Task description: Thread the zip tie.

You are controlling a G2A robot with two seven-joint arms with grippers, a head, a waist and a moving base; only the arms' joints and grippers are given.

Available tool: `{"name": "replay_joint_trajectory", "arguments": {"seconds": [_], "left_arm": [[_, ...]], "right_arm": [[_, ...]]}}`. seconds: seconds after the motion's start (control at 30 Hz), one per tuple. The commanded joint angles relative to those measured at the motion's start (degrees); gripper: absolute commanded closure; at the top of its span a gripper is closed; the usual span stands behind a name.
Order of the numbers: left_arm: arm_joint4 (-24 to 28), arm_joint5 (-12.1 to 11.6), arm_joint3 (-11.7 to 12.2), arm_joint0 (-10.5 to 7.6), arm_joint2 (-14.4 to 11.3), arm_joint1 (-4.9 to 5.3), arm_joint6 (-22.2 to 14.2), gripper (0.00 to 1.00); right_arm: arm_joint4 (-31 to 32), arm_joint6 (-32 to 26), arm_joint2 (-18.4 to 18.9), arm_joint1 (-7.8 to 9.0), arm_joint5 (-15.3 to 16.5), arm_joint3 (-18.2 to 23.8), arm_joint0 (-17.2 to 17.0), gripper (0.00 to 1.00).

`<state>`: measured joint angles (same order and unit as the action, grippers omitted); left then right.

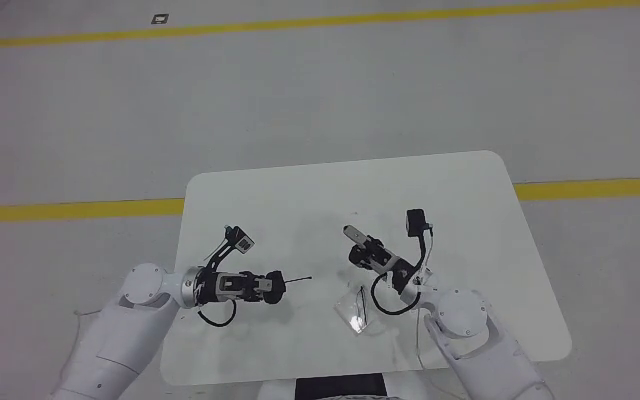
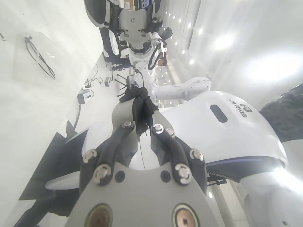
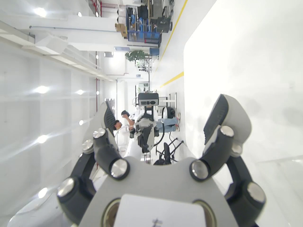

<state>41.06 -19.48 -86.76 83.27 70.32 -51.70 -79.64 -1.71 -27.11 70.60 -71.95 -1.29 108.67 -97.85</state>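
A thin black zip tie [image 1: 298, 279] sticks out from my left gripper [image 1: 277, 284], which is shut on it over the table's front left part. In the left wrist view the fingertips [image 2: 132, 109] press together around a black bunch, with a thin strand running back between them. My right gripper [image 1: 357, 244] stands open a short way to the right, facing the left one, with nothing between its fingers [image 3: 220, 114]. The left wrist view shows that open right gripper [image 2: 135, 28] farther off. The zip tie's tip points at it across a small gap.
A clear plastic bag [image 1: 355, 306] with spare black zip ties [image 2: 39, 57] lies on the white table [image 1: 400, 190] near the front edge, below the right gripper. The back half of the table is bare. Yellow floor lines run beyond it.
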Motion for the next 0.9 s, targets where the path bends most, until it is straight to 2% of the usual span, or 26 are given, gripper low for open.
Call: {"name": "replay_joint_trajectory", "arguments": {"seconds": [0.0, 0.1, 0.2, 0.3, 0.57, 0.87], "left_arm": [[0.0, 0.0, 0.0, 0.0, 0.0, 0.0, 0.0, 1.0], [0.0, 0.0, 0.0, 0.0, 0.0, 0.0, 0.0, 1.0], [0.0, 0.0, 0.0, 0.0, 0.0, 0.0, 0.0, 1.0], [0.0, 0.0, 0.0, 0.0, 0.0, 0.0, 0.0, 1.0], [0.0, 0.0, 0.0, 0.0, 0.0, 0.0, 0.0, 1.0], [0.0, 0.0, 0.0, 0.0, 0.0, 0.0, 0.0, 1.0]], "right_arm": [[-1.3, -3.1, 0.5, 0.22, 0.7, -0.8, 0.2, 0.0], [-0.9, -7.5, 0.1, 0.56, 1.0, -1.8, 1.1, 0.0], [-3.1, -12.0, -1.2, 0.63, 1.7, -2.8, 2.6, 0.0], [-3.3, -12.5, -2.4, 0.56, 1.7, -2.9, 4.0, 0.0], [-3.3, -12.5, -2.4, 0.56, 1.7, -2.9, 4.0, 0.0], [-16.4, -20.6, -4.0, 0.5, 2.5, -8.6, 6.5, 0.0]]}}
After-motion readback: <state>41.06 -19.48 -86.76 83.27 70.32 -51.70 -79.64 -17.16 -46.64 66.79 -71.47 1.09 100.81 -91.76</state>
